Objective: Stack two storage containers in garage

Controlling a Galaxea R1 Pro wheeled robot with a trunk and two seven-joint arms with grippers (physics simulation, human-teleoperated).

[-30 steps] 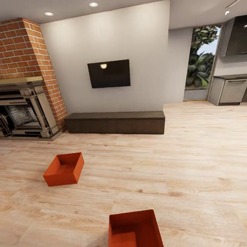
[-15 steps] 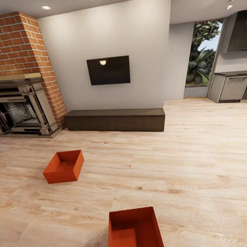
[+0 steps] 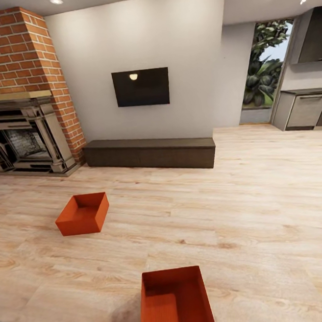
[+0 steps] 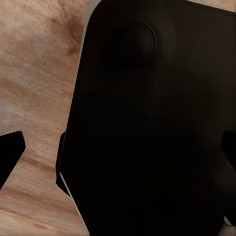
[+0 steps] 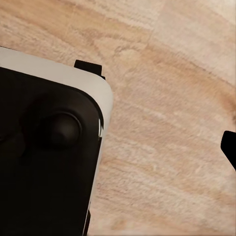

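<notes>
Resting on the light wood plank floor (image 3: 264,210) of the living room, the two storage containers sit well apart from one another. The nearer container (image 3: 175,303) lies at the bottom edge of the head view, just right of centre, its open top facing up and its long side running away from the camera; its near end is cut off by the frame. The farther container (image 3: 83,213) sits out on the open floor toward the fireplace side, turned slightly askew, also open-top up and with nothing inside.

Beyond the farther container stands the red brick fireplace (image 3: 24,95) with its dark ornate surround, in the room's far left corner. A low dark bench (image 3: 150,153) runs along the foot of the white wall, and a black TV (image 3: 141,87) hangs on that wall above it. To the far right a glazed opening shows green foliage (image 3: 263,67), with grey kitchen cabinets (image 3: 306,110) beside it.

In the left wrist view a large black rounded body (image 4: 147,128) of the robot covers most of the plank floor; the left gripper's dark fingertips (image 4: 10,152) show at opposite edges, set wide apart with nothing between them. In the right wrist view one dark fingertip (image 5: 230,145) shows at the edge over bare planks, beside a black-and-white robot part (image 5: 49,147); whether the right gripper is open or closed I cannot tell.
</notes>
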